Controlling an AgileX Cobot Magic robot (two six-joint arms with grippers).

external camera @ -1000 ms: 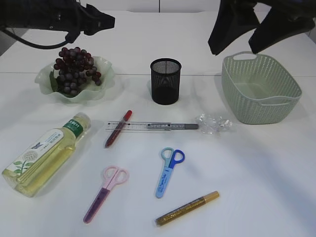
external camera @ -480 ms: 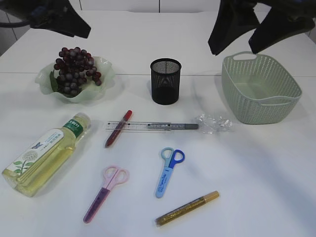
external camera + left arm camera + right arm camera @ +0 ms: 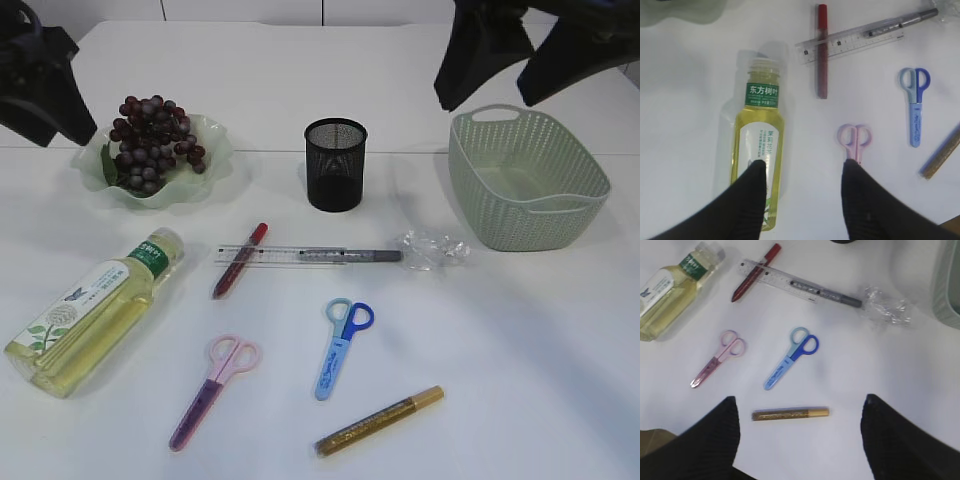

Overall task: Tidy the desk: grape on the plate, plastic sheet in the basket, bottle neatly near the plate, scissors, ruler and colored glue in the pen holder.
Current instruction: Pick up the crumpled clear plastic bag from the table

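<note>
A bunch of dark grapes (image 3: pixel 150 140) lies on the green plate (image 3: pixel 92 160). The bottle (image 3: pixel 95 310) of yellow liquid lies on its side at front left. A clear ruler (image 3: pixel 280 256) lies on a red glue pen (image 3: pixel 240 260) and a grey one (image 3: pixel 350 256). The crumpled plastic sheet (image 3: pixel 432 250) lies beside them. Blue scissors (image 3: pixel 343 345), pink scissors (image 3: pixel 210 390) and a gold glue pen (image 3: pixel 380 421) lie nearer the front. My left gripper (image 3: pixel 802 167) hangs open and empty, high over the bottle (image 3: pixel 760 150). My right gripper (image 3: pixel 800 400) is open and empty, high above the right side of the table.
The black mesh pen holder (image 3: pixel 335 165) stands at the back middle. A green basket (image 3: pixel 525 180) sits at the back right. The left arm (image 3: pixel 40 90) is at the far left edge, and the right arm (image 3: pixel 530 50) hangs over the basket.
The left arm has swung from above the plate to the far left edge of the exterior view. The right arm has shifted slightly. Nothing on the table has moved.
</note>
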